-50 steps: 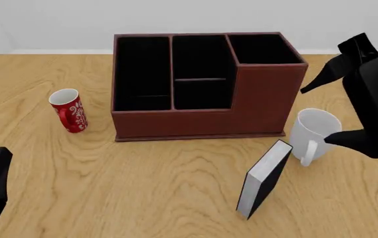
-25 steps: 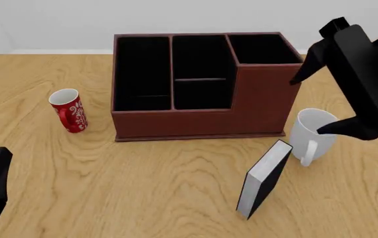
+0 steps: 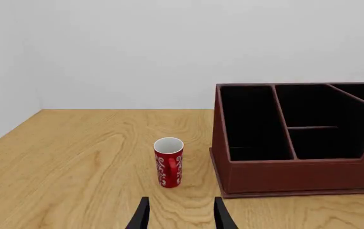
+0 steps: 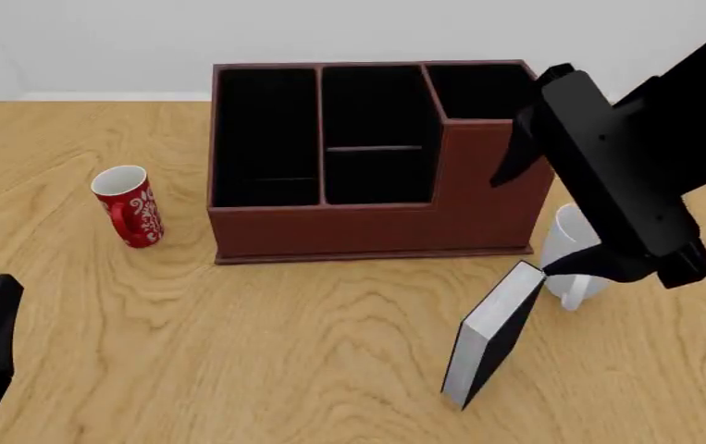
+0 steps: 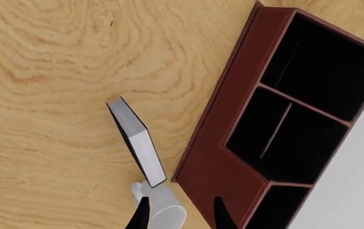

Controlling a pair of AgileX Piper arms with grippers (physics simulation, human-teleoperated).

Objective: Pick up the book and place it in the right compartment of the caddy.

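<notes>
I'm seeing no readable writing on the book (image 4: 491, 335) or caddy (image 4: 377, 165). My right wrist camera is showing the right gripper (image 5: 178, 214) parted, empty, over the white mug (image 5: 159, 209); the left gripper (image 3: 179, 215) is also parted.

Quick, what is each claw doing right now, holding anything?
Left gripper: open, holding nothing.
Right gripper: open, empty, above the white mug.

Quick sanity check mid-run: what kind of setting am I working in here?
Most likely a simulated desk or office tabletop. A wood-grain table against a plain white wall holds a leather-look caddy, a standing book, and a red mug and white mug. The flat, clean rendering suggests a simulator.
</notes>
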